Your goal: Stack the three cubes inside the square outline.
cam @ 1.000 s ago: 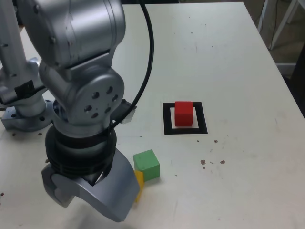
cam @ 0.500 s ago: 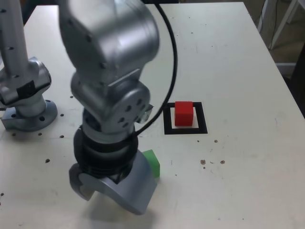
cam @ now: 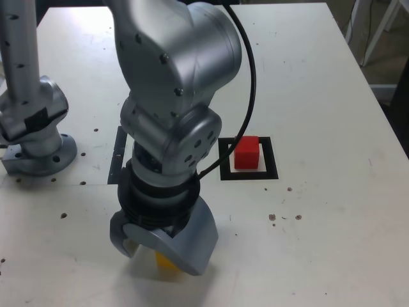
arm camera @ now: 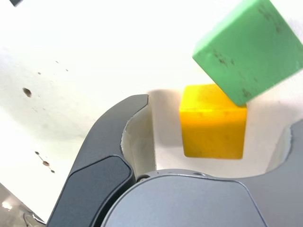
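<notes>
Base: round grey arm base, bolted down at the exterior view's left.
Strip: thin, straight and black, lying flat between base and arm, partly covered by the arm.
Arm: silver, with a black band near its end, reaching down from the top of the exterior view to low over the table.
Gripper: pointing down, jaws wide apart, one on each side of the yellow cube; bare table shows between the cube and each jaw, and nothing is held.
Yellow cube: on the table, between the open jaws; in the exterior view only a part shows beneath the gripper.
Green cube: beside the yellow one, turned at an angle to it, one corner overlapping it in the wrist view; whether they touch, cannot tell. Hidden behind the gripper in the exterior view.
Cable: black, curving down along the arm's right side in the exterior view.
Outline: black square, flat on the table, right of the gripper in the exterior view.
Red cube: upright inside the outline, nothing on top.
Marks: small brown spots, on the table, below and right of the outline in the exterior view.
</notes>
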`<state>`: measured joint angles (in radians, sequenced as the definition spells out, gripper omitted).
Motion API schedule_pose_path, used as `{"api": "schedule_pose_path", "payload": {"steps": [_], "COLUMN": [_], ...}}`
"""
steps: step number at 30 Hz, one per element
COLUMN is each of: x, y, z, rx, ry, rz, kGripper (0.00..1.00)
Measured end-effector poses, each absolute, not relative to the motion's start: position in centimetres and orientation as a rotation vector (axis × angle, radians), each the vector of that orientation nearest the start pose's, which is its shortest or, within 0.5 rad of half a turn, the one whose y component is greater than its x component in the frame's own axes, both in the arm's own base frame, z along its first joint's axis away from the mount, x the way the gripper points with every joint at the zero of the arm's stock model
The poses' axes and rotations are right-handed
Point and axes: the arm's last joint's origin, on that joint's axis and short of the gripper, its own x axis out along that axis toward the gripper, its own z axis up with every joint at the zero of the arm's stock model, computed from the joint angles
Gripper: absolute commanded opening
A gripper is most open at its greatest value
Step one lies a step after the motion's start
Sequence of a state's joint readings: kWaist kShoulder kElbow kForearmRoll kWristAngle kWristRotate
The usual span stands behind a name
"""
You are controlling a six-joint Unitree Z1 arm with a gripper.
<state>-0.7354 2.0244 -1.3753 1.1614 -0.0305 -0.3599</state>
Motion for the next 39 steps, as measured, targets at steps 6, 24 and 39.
{"api": "schedule_pose_path", "payload": {"steps": [6, 24, 39], "x": [24.52, 24.81, 24.31], "y": [-22.32, -22.6, -22.12], "z": [21.48, 20.79, 21.37], "rx": [0.386, 0.37, 0.373], "ry": [1.778, 1.754, 1.758], "rz": [-0.215, -0.231, -0.22], "kGripper": [0.78, 0.7, 0.47]}}
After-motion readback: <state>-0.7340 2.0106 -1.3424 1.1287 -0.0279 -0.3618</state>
